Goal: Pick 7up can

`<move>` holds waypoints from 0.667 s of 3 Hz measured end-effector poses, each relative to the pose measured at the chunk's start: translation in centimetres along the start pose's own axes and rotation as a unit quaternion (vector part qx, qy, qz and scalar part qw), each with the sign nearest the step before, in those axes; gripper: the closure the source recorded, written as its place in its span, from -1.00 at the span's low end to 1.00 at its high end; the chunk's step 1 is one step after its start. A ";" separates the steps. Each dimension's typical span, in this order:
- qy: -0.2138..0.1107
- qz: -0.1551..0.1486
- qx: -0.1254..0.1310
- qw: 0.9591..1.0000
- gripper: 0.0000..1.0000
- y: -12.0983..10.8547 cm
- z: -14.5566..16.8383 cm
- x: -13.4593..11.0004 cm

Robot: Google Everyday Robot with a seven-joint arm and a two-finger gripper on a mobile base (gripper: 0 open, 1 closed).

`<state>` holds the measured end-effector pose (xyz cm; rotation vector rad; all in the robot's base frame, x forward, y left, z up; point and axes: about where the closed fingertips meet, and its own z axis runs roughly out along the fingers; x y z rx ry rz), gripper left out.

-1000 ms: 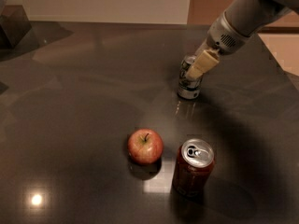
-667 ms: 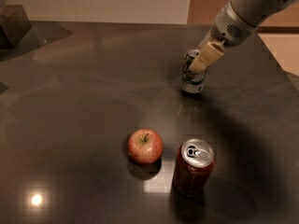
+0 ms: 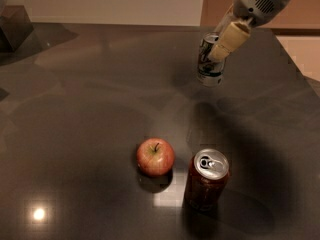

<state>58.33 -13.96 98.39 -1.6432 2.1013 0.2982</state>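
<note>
The 7up can (image 3: pixel 209 66) is silver-grey with dark markings. It hangs upright above the dark table (image 3: pixel 90 104) at the back right, clear of the surface. My gripper (image 3: pixel 218 44) comes down from the upper right and is shut on the can's upper part. A cream-coloured finger (image 3: pixel 229 40) lies across the can's right side; the other finger is hidden behind the can.
A red apple (image 3: pixel 155 156) sits at the front centre. A red-brown can (image 3: pixel 207 179) stands upright just right of the apple. A dark box (image 3: pixel 15 26) stands at the far left corner. The table's right edge runs close to the arm.
The gripper has risen and moved back with the 7up can in it. The can has left the table and now hangs upright. The apple and the red-brown can have not moved.
</note>
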 end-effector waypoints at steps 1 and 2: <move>-0.026 -0.042 0.034 0.998 1.00 -0.9 -3.4 -3.7; -0.031 -0.043 0.040 0.998 1.00 -1.4 -3.2 -4.1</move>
